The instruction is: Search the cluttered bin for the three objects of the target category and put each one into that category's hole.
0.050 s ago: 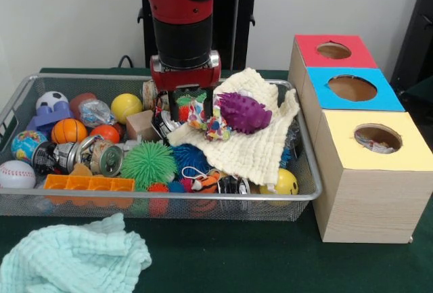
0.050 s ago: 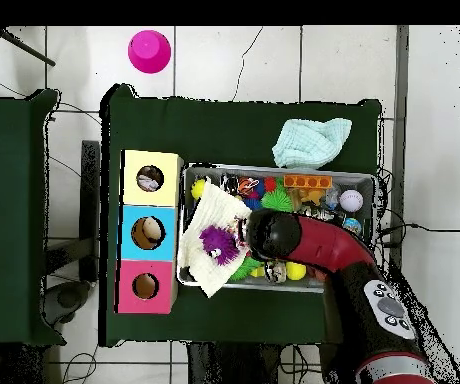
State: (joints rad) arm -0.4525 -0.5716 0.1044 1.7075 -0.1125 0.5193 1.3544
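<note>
The red and black arm (image 1: 179, 15) reaches down into the wire bin (image 1: 27, 97), its gripper (image 1: 191, 107) low among the clutter beside a cream cloth (image 1: 254, 147); the gripper is spread open, not pinching anything. A purple spiky toy (image 1: 242, 111) lies on top of the cream cloth, just beside the gripper. Elsewhere in the bin sit a green spiky ball (image 1: 148, 163), a small basketball (image 1: 68, 130), a baseball (image 1: 15, 174), a yellow smiley ball (image 1: 286, 183) and an orange tray (image 1: 88, 183). To the side of the bin stand three boxes with round holes: red (image 1: 334, 51), blue (image 1: 352, 88) and yellow (image 1: 377, 137). A pale green cloth (image 1: 71, 256) lies on the green desk (image 1: 270, 259) outside the bin.
</note>
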